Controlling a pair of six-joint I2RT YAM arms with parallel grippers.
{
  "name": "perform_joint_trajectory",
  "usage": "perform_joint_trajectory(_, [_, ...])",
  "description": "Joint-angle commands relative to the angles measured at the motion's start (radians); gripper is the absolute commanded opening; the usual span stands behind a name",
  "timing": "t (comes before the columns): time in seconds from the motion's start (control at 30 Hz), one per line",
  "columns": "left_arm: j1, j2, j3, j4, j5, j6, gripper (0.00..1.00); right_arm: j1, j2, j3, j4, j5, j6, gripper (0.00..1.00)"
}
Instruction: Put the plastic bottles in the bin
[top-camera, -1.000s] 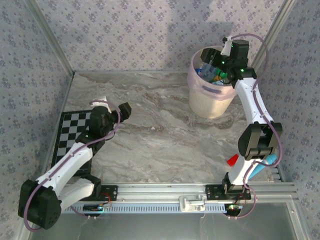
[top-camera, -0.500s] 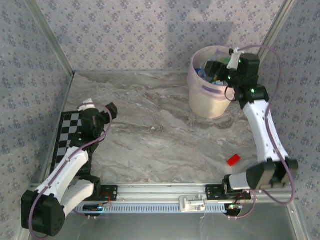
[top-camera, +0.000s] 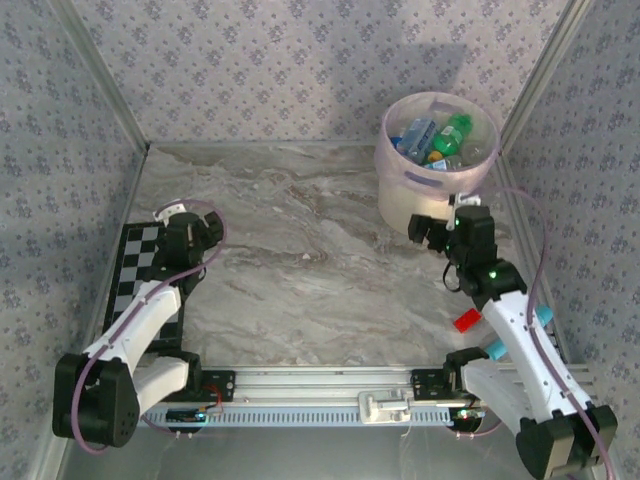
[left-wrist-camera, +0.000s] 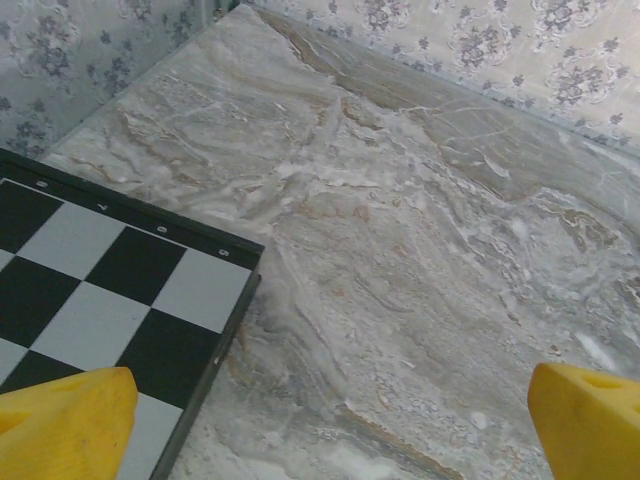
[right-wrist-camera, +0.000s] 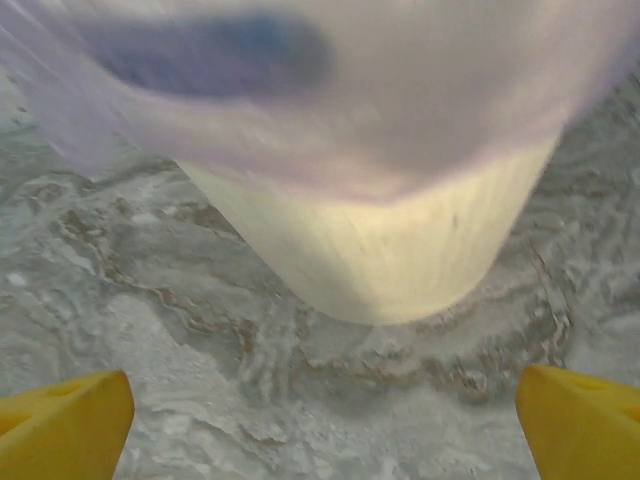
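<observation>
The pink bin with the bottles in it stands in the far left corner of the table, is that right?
No. The top external view shows the bin with the bottles in it in the far right corner of the table.

- Bin (top-camera: 437, 175): far right of marble table (top-camera: 310, 270), close to back wall.
- Plastic bottles (top-camera: 438, 140) heaped inside bin; green bottle (top-camera: 456, 134) and blue-labelled bottle (top-camera: 415, 134) on top.
- Right gripper (top-camera: 437, 224): just beside bin's near side, facing its wall, below rim.
- Red block (top-camera: 467, 321): on table, just beside right arm.
- Light-blue object peeks out on either side of right arm; its middle hidden.
- Left gripper (top-camera: 195, 228): above far right corner of checkerboard (top-camera: 135, 275), well apart from bin.
</observation>
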Motion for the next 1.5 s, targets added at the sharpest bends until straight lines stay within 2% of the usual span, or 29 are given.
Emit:
perform_joint_trajectory(0.0, [0.009, 0.006, -0.004, 0.010, -0.053, 0.036, 1.00, 0.013, -0.068, -0.118, 0.096, 0.102, 0.061, 1.00])
perform_joint_trajectory(0.17, [0.013, 0.031, -0.012, 0.021, -0.110, 0.070, 1.00, 0.007, -0.042, -0.236, 0.225, 0.161, 0.054, 1.00])
perform_joint_trajectory(0.4, [0.024, 0.127, 0.000, 0.034, -0.235, 0.112, 1.00, -0.024, 0.206, -0.262, 0.414, 0.217, -0.022, 1.00])
perform_joint_trajectory(0.43, [0.026, 0.139, 0.006, 0.036, -0.240, 0.135, 1.00, -0.047, 0.241, -0.234, 0.387, 0.196, -0.011, 1.00])
perform_joint_trajectory(0.7, [0.044, 0.220, -0.001, 0.084, -0.258, 0.206, 1.00, -0.098, 0.430, -0.212, 0.665, 0.218, -0.268, 1.00])
perform_joint_trajectory(0.9, [0.050, 0.344, -0.009, 0.192, -0.282, 0.292, 1.00, -0.156, 0.616, -0.230, 0.881, 0.184, -0.318, 1.00])
perform_joint_trajectory(0.93, [0.050, 0.364, -0.007, 0.222, -0.287, 0.314, 1.00, -0.160, 0.635, -0.217, 0.891, 0.169, -0.358, 1.00])
perform_joint_trajectory(1.0, [0.050, 0.385, -0.007, 0.277, -0.284, 0.349, 1.00, -0.181, 0.678, -0.210, 0.923, 0.135, -0.338, 1.00])
perform_joint_trajectory(1.1, [0.050, 0.409, -0.050, 0.477, -0.246, 0.421, 1.00, -0.201, 0.676, -0.232, 0.963, 0.095, -0.334, 1.00])
perform_joint_trajectory(1.2, [0.056, 0.456, -0.071, 0.618, -0.136, 0.449, 1.00, -0.214, 0.653, -0.307, 1.069, 0.082, -0.320, 1.00])
perform_joint_trajectory(1.33, [0.077, 0.489, -0.045, 0.595, -0.060, 0.451, 0.97, -0.225, 0.711, -0.416, 1.331, 0.083, -0.315, 1.00])
perform_joint_trajectory(1.4, [0.084, 0.474, -0.072, 0.621, -0.015, 0.456, 0.97, -0.229, 0.675, -0.391, 1.215, 0.082, -0.283, 1.00])
perform_joint_trajectory(1.47, [0.103, 0.455, -0.111, 0.668, 0.057, 0.454, 0.96, -0.229, 0.687, -0.400, 1.260, 0.077, -0.309, 1.00])
